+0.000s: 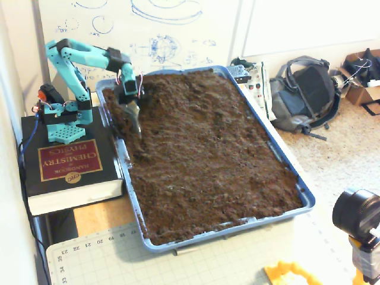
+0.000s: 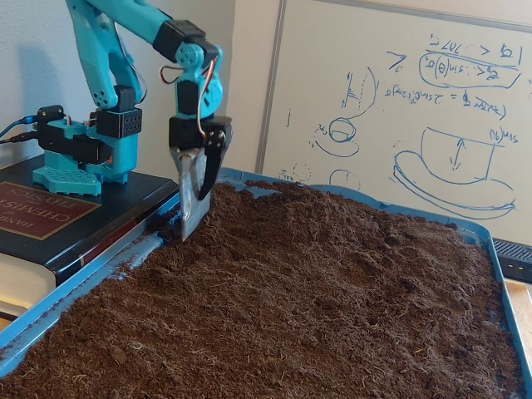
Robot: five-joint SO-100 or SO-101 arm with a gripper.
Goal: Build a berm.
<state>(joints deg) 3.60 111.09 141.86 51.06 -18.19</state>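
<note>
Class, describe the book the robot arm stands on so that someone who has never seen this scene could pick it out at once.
Start from the big blue tray full of dark soil. In the fixed view from above, the thick black book lies flat against the tray's left edge, under the turquoise arm's base. Its dark red cover panel with gold lettering sets it apart from the pale green cutting mat nearby.

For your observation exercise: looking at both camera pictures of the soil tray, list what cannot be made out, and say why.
- Hand tip: sunk in soil in a fixed view, so open or shut is unclear.
- Berm: no distinct mound readable in either view.
- Tray front: cut off by the bottom edge in one view.
- Whiteboard writing: upside down, only partly readable.
</note>
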